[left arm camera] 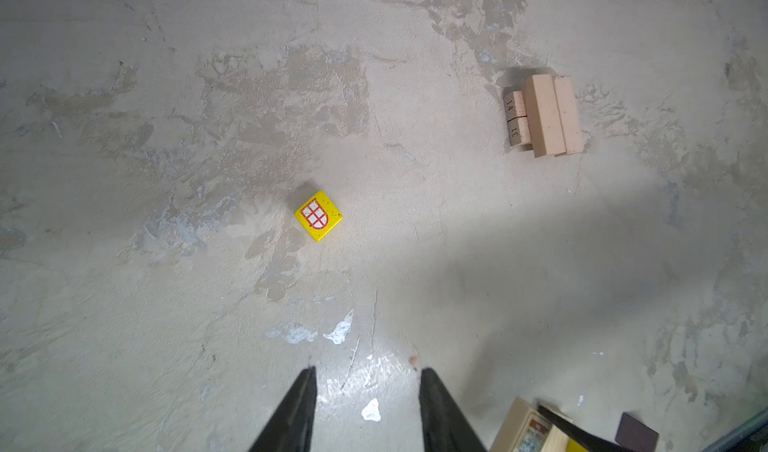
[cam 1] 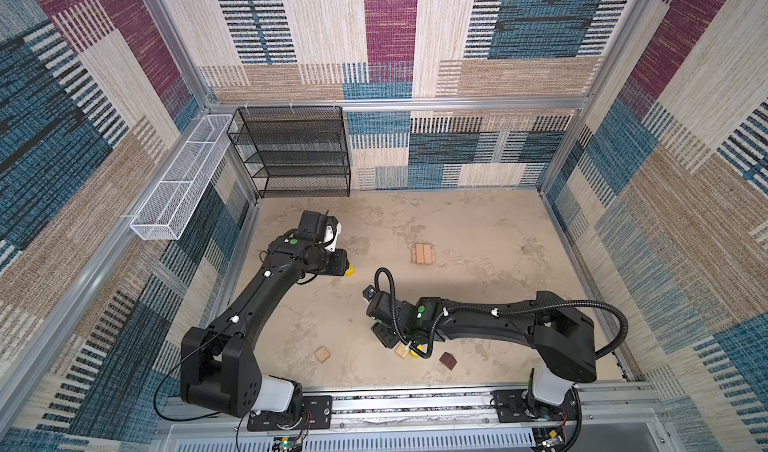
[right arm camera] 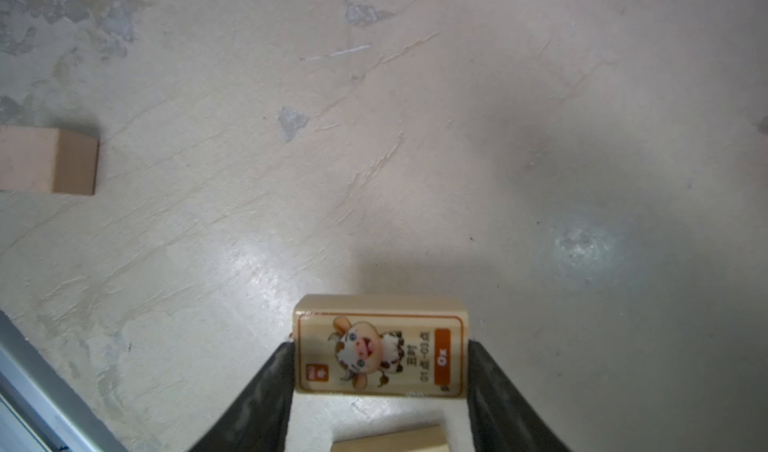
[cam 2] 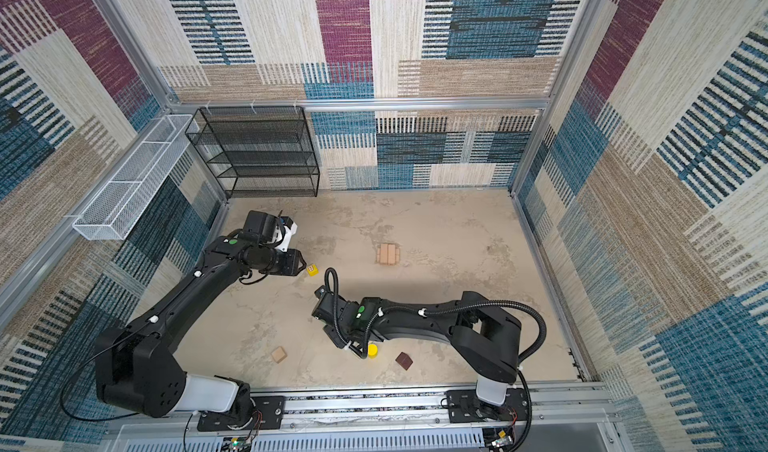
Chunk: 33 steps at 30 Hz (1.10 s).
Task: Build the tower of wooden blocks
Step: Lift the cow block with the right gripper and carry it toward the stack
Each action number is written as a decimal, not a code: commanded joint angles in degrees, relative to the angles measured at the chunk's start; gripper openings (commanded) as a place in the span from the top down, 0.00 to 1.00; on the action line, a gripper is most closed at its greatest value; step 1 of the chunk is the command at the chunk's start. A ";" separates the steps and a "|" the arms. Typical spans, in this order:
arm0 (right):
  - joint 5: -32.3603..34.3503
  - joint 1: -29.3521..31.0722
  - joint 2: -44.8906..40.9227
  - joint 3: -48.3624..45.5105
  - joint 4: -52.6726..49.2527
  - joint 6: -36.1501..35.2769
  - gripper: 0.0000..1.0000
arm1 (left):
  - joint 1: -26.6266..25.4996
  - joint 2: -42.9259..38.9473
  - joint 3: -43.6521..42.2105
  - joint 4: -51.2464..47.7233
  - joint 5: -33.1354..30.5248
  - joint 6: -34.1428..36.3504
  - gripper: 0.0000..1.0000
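in both top views the wood block tower point(cam 1: 424, 254) — so far a low stack of pale planks — sits toward twelve o'clock of the table's point(cam 1: 478, 229) middle. the yellow cube point(cam 2: 312, 269) lies at its nine o'clock, just beside the left gripper point(cam 2: 302, 263).

left wrist view: those jaws stand apart, nothing between them.

right wrist view: the right gripper point(right arm camera: 380, 344) is clamped on an ox-printed plank point(right arm camera: 380, 358).

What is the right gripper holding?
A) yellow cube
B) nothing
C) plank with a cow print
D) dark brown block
C: the right wrist view shows the cow-print plank clamped in the right gripper; the yellow cube lies loose elsewhere.
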 commanded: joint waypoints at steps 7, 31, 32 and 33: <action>6.50 -3.82 -5.99 -1.26 0.94 2.59 1.00 | -0.02 -0.71 0.64 1.04 -0.66 -0.62 0.55; 9.34 -22.57 -13.97 -0.97 1.38 11.11 1.00 | -6.22 14.92 29.42 3.02 9.35 -1.39 0.60; 9.07 -23.34 -13.69 -0.76 1.42 11.38 1.00 | -6.60 15.70 30.83 3.04 9.28 -0.89 0.61; 8.82 -24.01 -13.38 -0.65 1.47 11.72 1.00 | -6.89 16.33 31.86 3.00 9.36 -0.54 0.61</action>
